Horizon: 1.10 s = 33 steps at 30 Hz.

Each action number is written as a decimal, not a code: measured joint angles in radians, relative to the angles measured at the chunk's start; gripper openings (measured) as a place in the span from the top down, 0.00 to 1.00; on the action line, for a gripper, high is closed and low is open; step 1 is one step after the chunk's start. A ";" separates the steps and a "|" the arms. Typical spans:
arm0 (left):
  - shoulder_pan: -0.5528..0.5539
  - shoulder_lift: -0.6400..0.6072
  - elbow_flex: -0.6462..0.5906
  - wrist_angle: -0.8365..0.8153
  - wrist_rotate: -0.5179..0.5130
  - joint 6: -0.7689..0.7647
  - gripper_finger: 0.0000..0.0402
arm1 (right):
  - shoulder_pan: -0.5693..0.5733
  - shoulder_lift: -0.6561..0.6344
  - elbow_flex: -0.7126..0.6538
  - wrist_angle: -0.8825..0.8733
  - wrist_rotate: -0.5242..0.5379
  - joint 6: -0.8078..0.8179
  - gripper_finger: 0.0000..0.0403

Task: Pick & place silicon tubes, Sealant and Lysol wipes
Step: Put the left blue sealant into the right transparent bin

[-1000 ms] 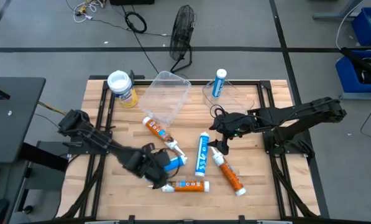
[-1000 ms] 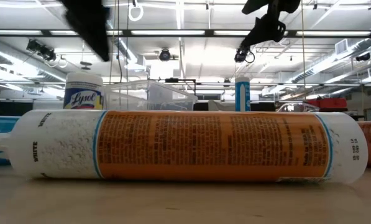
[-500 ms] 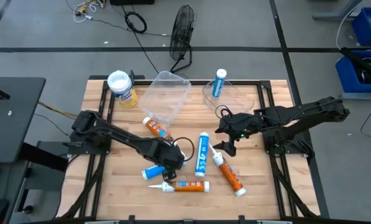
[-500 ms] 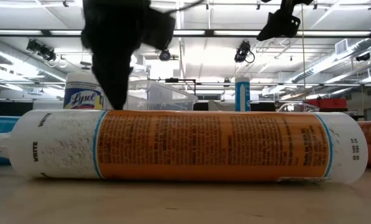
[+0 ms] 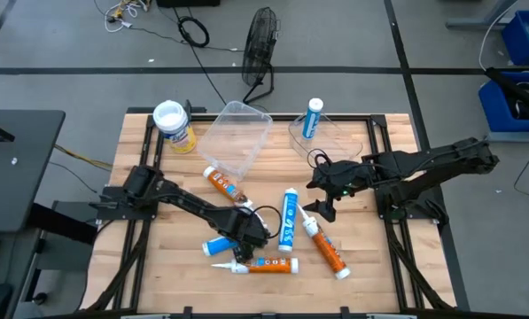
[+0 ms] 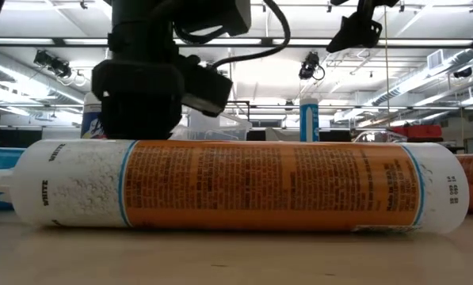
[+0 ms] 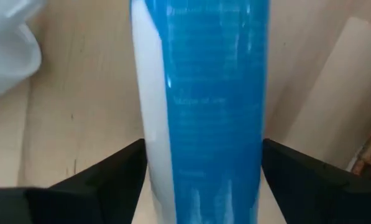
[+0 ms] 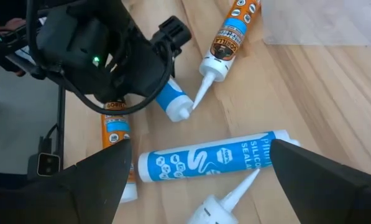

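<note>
A: Step in hand, as I judge it: the pick of the short blue tube (image 5: 218, 244), lower left of centre in the high view. The left gripper (image 5: 249, 237) is down over it. In the left wrist view the blue tube (image 7: 204, 106) runs straight up between the two dark fingers (image 7: 114, 177), no clear gap showing on either side. Jaws wide, nothing held yet.

B: Right gripper (image 5: 322, 207)?

A: Right of centre, above the desk (image 5: 370, 266), jaws spread wide and empty, waiting over the blue-and-white tube (image 5: 288, 218).

B: Next move?

A: Probably close on the blue tube, lift straight, carry toward the clear bin (image 5: 236, 135) at upper centre. That destination is my guess.

B: Room to move?

A: Tight. The orange tube (image 5: 266, 264) lies just below the left gripper, and another orange tube (image 5: 224, 185) lies between the gripper and the bin. A second bin (image 5: 330, 137) with an upright blue tube (image 5: 313, 117) is at upper right.

B: Lysol wipes (image 5: 175, 127)?

A: Upright at upper left, near the desk's far edge, just beside the clear bin, well apart from both arms. Untouched.
</note>
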 joint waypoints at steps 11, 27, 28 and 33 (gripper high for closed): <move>-0.007 0.003 0.001 0.020 0.002 0.016 0.46 | 0.000 0.000 0.000 -0.049 0.026 0.047 0.05; -0.004 -0.040 0.134 -0.071 -0.152 0.082 0.46 | 0.014 -0.141 0.000 -0.213 0.039 0.118 0.14; -0.002 -0.048 0.138 -0.078 -0.162 0.082 0.46 | 0.014 -0.152 0.000 -0.213 0.043 0.122 0.14; 0.001 -0.092 0.163 -0.103 -0.213 0.080 0.46 | 0.014 -0.203 0.000 -0.203 0.065 0.132 0.16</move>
